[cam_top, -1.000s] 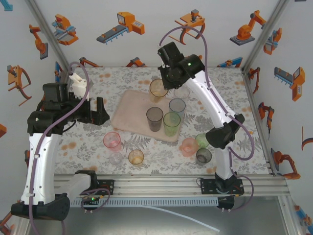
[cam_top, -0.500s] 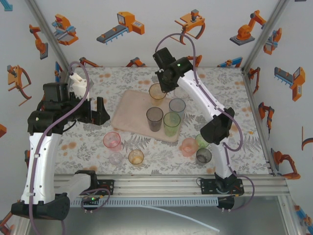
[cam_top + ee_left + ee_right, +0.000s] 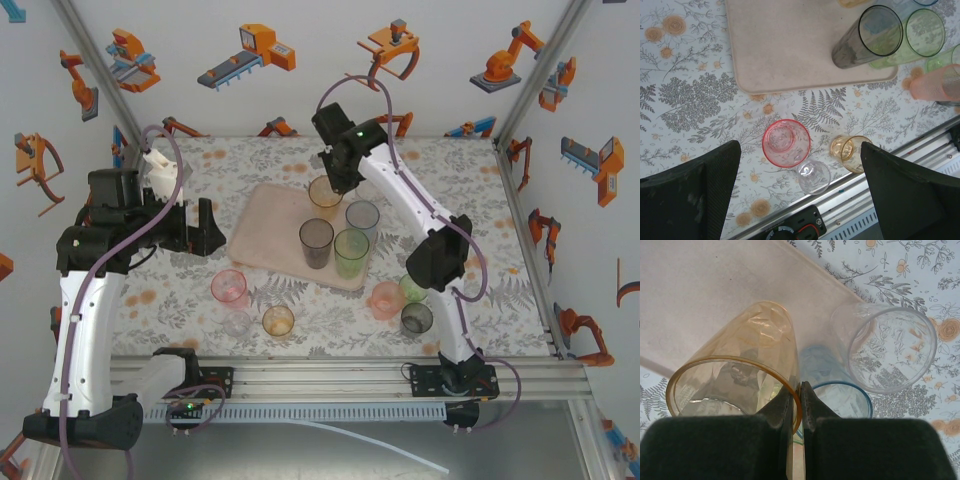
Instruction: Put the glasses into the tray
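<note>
Looking down from above, the right arm's elbow hides part of the short green glass (image 3: 411,288), and the wrist covers the spot where the fingers meet the tall amber glass (image 3: 322,192). Under the left wrist, the tray (image 3: 790,50) runs off the top edge, the coral-pink glass (image 3: 937,82) off the right, and the left gripper (image 3: 800,147)'s fingers (image 3: 690,200) off the bottom. Under the right wrist, the right gripper (image 3: 796,390) blocks the tall amber glass's near rim and much of the blue glass (image 3: 840,400).

Amber tumbler (image 3: 324,192) — perhaps hovering — at far edge of tray (image 3: 268,228).
</note>
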`<action>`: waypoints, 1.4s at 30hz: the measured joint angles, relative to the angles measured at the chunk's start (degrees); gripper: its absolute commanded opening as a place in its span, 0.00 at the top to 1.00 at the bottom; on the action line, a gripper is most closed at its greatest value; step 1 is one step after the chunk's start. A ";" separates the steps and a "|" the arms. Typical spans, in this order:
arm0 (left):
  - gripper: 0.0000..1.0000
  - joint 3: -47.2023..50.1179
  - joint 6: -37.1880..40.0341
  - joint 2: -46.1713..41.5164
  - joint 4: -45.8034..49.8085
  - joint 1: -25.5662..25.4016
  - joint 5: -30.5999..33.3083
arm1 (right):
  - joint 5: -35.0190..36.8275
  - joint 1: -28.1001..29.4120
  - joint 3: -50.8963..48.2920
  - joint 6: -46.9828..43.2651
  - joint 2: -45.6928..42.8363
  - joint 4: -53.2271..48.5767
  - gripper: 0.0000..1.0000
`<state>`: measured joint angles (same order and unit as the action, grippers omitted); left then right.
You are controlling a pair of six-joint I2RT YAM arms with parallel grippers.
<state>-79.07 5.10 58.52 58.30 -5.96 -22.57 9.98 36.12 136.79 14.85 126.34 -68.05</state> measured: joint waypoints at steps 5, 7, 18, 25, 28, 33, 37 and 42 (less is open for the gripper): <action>0.03 0.02 0.00 0.15 0.00 0.00 0.00 | 0.00 0.00 0.00 -0.48 0.55 0.00 1.00; 0.03 0.09 0.00 0.17 0.00 0.00 0.00 | 0.00 0.00 0.00 -0.61 1.07 0.00 1.00; 0.03 0.44 0.00 0.17 0.00 0.00 0.00 | -0.02 -0.28 -0.35 -1.03 3.85 -0.02 0.99; 0.03 0.61 0.00 0.15 0.00 0.00 0.00 | -0.02 -0.66 -0.37 -1.27 4.00 0.00 0.99; 0.03 0.85 0.00 0.15 0.00 0.04 0.00 | -0.02 -0.76 -0.37 -1.42 4.42 0.00 0.98; 0.03 0.87 0.02 0.15 0.00 0.07 0.00 | -0.07 -0.85 -0.37 -1.44 5.40 0.00 0.98; 0.03 0.87 0.02 0.15 0.00 0.07 0.00 | -0.11 -0.85 -0.37 -1.46 6.01 -0.02 0.97; 0.03 0.87 0.02 0.15 0.00 0.07 0.00 | -0.37 -1.07 -0.37 -1.46 6.47 -0.02 0.96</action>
<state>-78.19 5.13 58.67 58.30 -5.89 -22.57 9.61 35.05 136.42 13.39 132.81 -68.07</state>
